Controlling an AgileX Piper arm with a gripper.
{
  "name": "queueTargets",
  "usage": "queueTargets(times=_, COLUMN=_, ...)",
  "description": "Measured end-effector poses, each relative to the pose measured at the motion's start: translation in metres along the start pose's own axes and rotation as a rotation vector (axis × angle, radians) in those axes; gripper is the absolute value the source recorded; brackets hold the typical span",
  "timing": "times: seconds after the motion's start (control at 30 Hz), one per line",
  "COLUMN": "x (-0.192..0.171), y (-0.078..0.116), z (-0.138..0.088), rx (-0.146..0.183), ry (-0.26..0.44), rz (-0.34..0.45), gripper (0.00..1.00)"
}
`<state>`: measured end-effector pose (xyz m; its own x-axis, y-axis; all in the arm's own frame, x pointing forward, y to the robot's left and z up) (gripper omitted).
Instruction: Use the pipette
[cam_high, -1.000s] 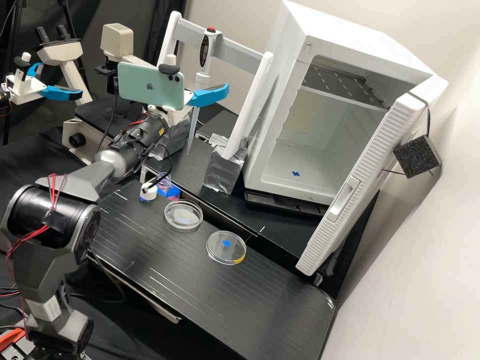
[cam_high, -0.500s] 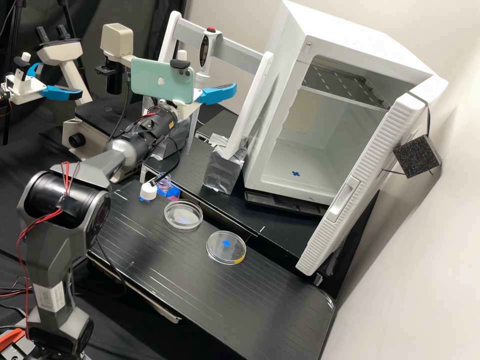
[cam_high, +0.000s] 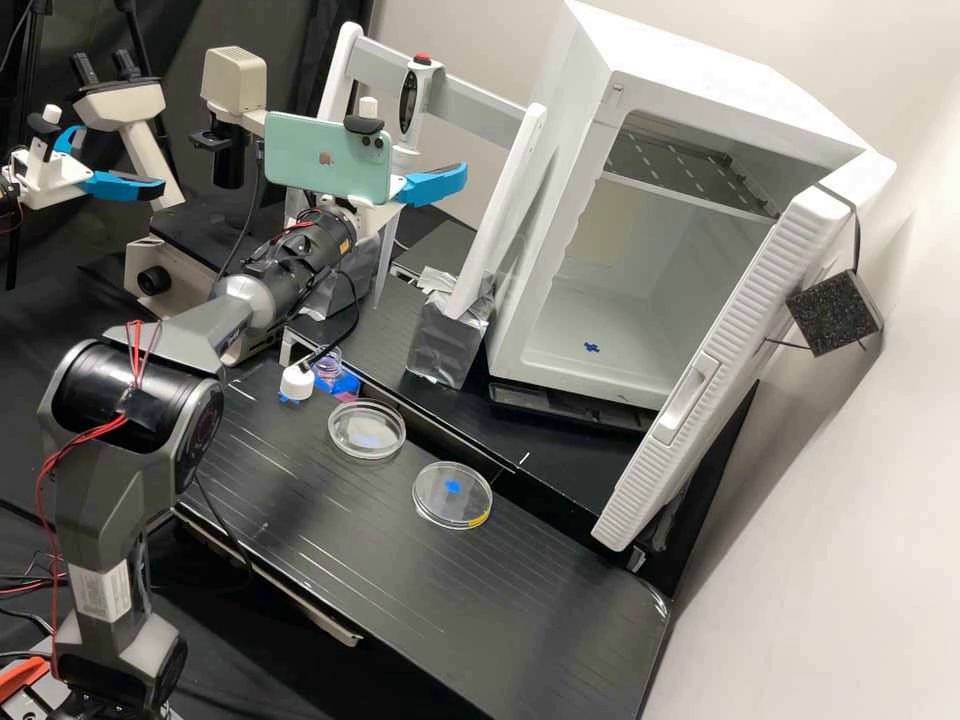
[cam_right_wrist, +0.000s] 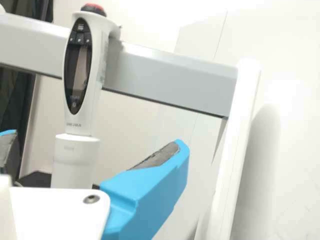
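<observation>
In the high view a phone (cam_high: 325, 158) hides one finger of the end effector (cam_high: 430, 187) and the pipette's middle; in the wrist view a white plate (cam_right_wrist: 55, 212) hides the pipette's (cam_right_wrist: 79, 75) lower part, and one finger is cut off. The end effector (cam_right_wrist: 95, 155) is released, its two blue fingers wide apart. One pipette sits near upright at a grey crossbar (cam_right_wrist: 165, 82); its gap from the fingers is unclear. Two round dishes (cam_high: 452, 515) lie near the desk's (cam_high: 430, 600) far edge, one white cap (cam_high: 297, 382) near its far left corner.
</observation>
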<state>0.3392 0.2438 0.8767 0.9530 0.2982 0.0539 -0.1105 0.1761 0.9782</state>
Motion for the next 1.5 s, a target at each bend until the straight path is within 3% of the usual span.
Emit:
queueTargets(times=0.37, x=0.0024, y=-0.0051, z=0.004, rx=-0.017, ry=-0.024, rz=-0.011, gripper=0.0)
queueTargets(times=0.5, x=0.0034, y=-0.0042, z=0.0043, rx=-0.009, ry=-0.032, rz=-0.007, gripper=0.0)
queueTargets(times=1.5, x=0.0037, y=-0.0054, z=-0.0045, rx=-0.021, ry=-0.016, rz=-0.019, gripper=0.0)
